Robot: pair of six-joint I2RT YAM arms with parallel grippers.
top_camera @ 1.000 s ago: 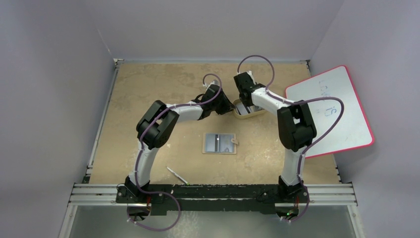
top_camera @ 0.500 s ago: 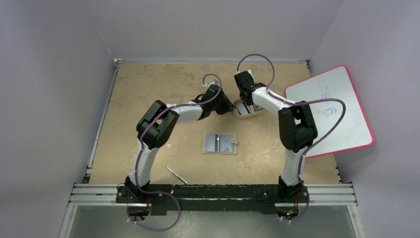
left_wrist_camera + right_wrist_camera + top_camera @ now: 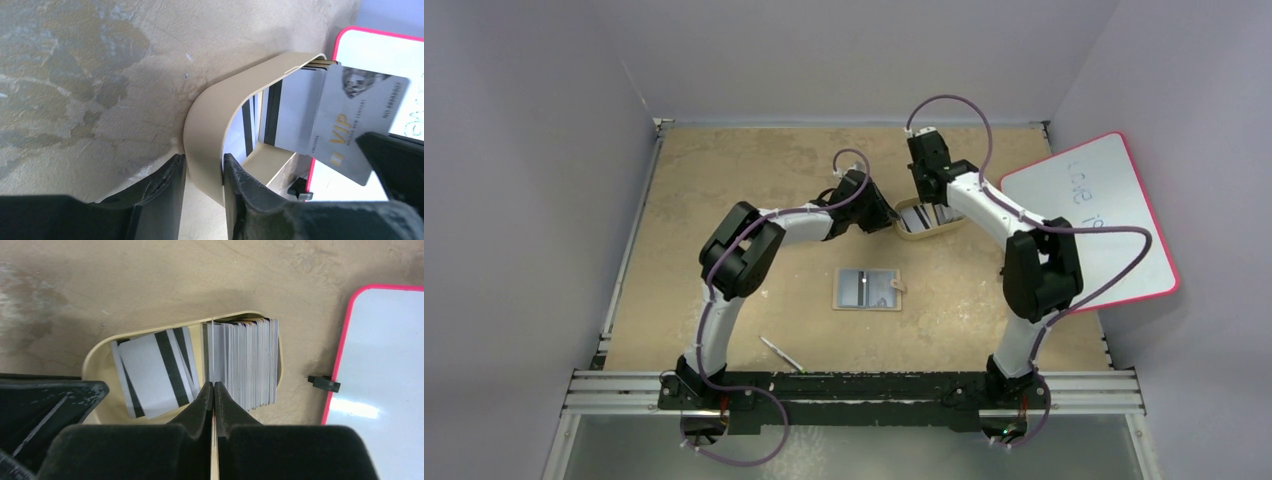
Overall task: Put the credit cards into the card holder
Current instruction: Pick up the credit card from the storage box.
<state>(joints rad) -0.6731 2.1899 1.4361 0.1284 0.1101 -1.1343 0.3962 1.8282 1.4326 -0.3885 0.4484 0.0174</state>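
Sandy, mottled surface [image 3: 724, 180] under everything, pale walls around it. Pink-edged whiteboard [image 3: 1114, 230] to the right of the beige oval tray [image 3: 914, 234], lying askew and reaching past the surface's right border. Left arm [image 3: 744, 250] bent in from the tray's left; right arm [image 3: 1034, 270] reaching over the tray from its right.

Left jaws astride the tray's rounded left-end wall, one finger outside and one inside, partly open around it: not gripping the tray. Right jaws directly above the tray, pressed together on a single pale VIP card [image 3: 350, 125], which hangs over the tray and shows only as a thin edge from the right wrist.

Card holder [image 3: 867, 289] nearer the arm bases than the tray and well apart from it, lying open and flat, blue-grey inside up, small tan tab at its right edge.

Credit cards [image 3: 250, 360] inside the tray: a thick stack standing on edge in the right half, a few loose ones [image 3: 155, 367] with dark stripes fanned flat in the left half.

Thin pen-like stick [image 3: 781, 353] much nearer than the tray, close to the arms' rail. Small black piece [image 3: 324, 383] just right of the tray, beside the whiteboard's pink edge.
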